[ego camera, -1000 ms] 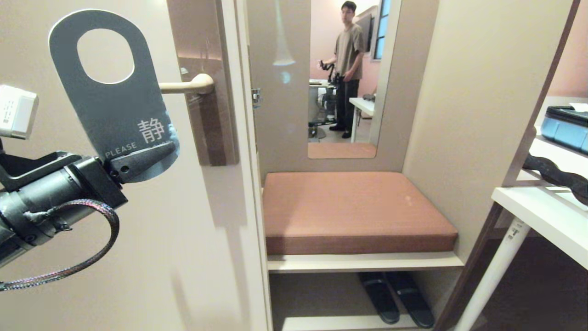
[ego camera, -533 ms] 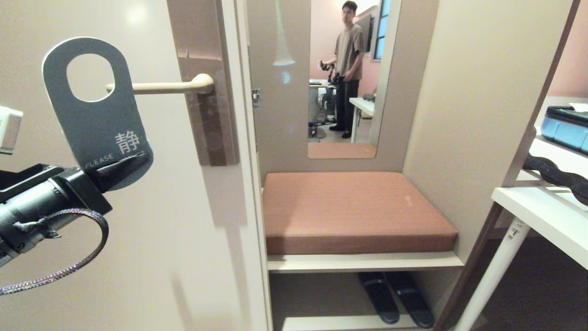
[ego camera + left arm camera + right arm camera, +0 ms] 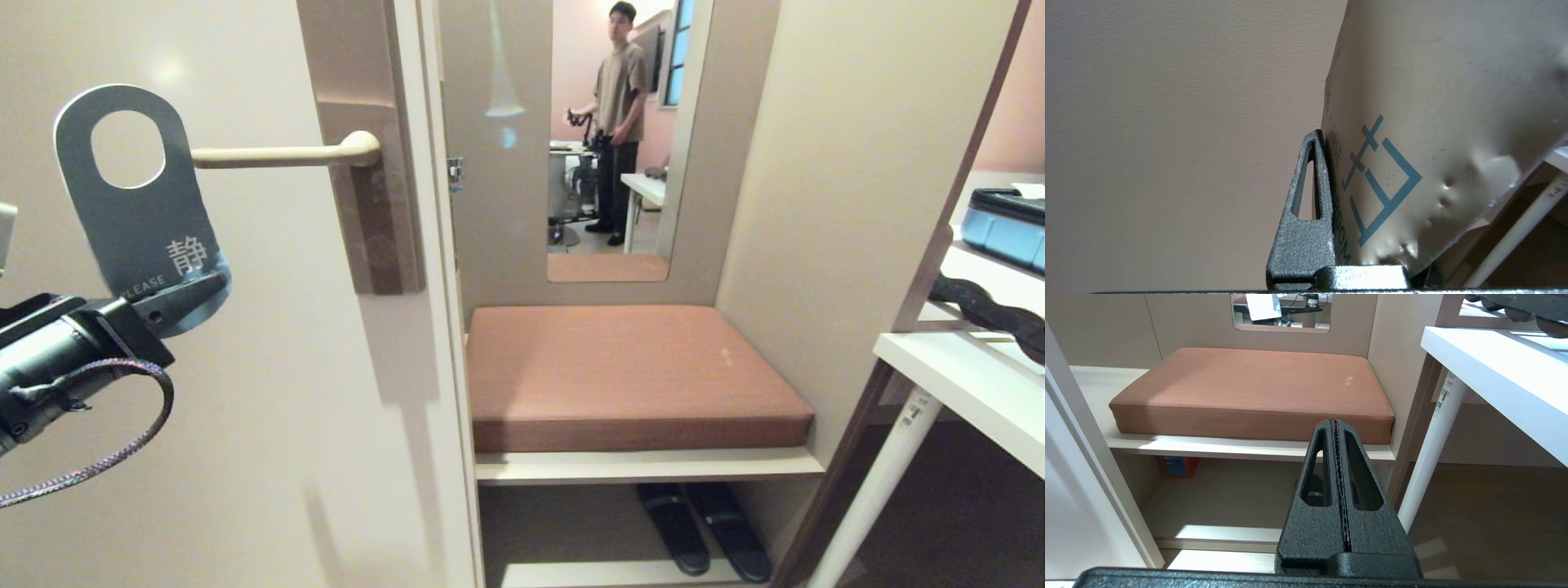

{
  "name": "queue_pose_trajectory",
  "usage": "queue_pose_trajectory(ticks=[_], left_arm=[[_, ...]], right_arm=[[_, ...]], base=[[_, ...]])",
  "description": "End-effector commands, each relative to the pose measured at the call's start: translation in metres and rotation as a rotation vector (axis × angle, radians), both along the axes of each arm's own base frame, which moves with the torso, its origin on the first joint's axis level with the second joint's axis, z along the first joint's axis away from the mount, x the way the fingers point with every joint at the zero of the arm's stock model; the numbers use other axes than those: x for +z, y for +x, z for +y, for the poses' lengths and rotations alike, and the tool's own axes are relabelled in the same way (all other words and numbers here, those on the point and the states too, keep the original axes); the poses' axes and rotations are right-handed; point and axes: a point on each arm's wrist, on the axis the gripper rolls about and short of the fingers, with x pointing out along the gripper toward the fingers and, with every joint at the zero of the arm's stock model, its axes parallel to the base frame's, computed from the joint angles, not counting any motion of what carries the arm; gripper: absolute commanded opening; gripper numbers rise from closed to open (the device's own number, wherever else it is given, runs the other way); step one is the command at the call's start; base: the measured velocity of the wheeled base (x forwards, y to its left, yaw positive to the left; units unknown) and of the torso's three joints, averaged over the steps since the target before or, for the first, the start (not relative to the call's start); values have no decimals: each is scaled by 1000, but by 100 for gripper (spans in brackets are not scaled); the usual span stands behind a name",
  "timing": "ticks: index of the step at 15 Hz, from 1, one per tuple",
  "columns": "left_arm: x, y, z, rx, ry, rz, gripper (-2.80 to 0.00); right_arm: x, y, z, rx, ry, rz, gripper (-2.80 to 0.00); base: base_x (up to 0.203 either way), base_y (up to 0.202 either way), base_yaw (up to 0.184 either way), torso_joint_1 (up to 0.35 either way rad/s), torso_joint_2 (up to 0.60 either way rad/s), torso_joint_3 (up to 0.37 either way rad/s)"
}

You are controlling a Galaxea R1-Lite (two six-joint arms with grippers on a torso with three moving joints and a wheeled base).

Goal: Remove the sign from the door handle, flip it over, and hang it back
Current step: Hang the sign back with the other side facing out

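Black textured left claw (image 3: 184,298), braided cable (image 3: 98,457) looping beneath.

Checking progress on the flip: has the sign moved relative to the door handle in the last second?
Yes. The sign, held by the left gripper, has slid left off the door handle, now clear of the lever's tip.

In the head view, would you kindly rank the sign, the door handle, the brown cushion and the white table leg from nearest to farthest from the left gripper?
1. The sign: held in the left gripper, far left.
2. The door handle: up and to the right, on the door.
3. The brown cushion: centre, in the alcove.
4. The white table leg: lower right.
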Motion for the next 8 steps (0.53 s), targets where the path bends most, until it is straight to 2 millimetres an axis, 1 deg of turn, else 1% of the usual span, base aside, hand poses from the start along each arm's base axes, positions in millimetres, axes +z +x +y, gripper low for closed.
queue_pose_trajectory(ticks=[1, 3, 5, 8], left_arm=[[-7, 9, 6, 23, 8, 25, -280], [-12, 15, 10, 41, 25, 42, -280], [-15, 19, 11, 41, 23, 59, -280], [-16, 21, 11, 44, 22, 65, -280]], right_arm=[[0, 0, 0, 0, 0, -1, -280], [0, 0, 0, 0, 0, -1, -280], [0, 0, 0, 0, 0, -1, -280], [0, 0, 0, 0, 0, -1, -280]], base=[[0, 0, 0, 0, 0, 0], [0, 0, 0, 0, 0, 0], [0, 0, 0, 0, 0, 0], [0, 0, 0, 0, 0, 0]])
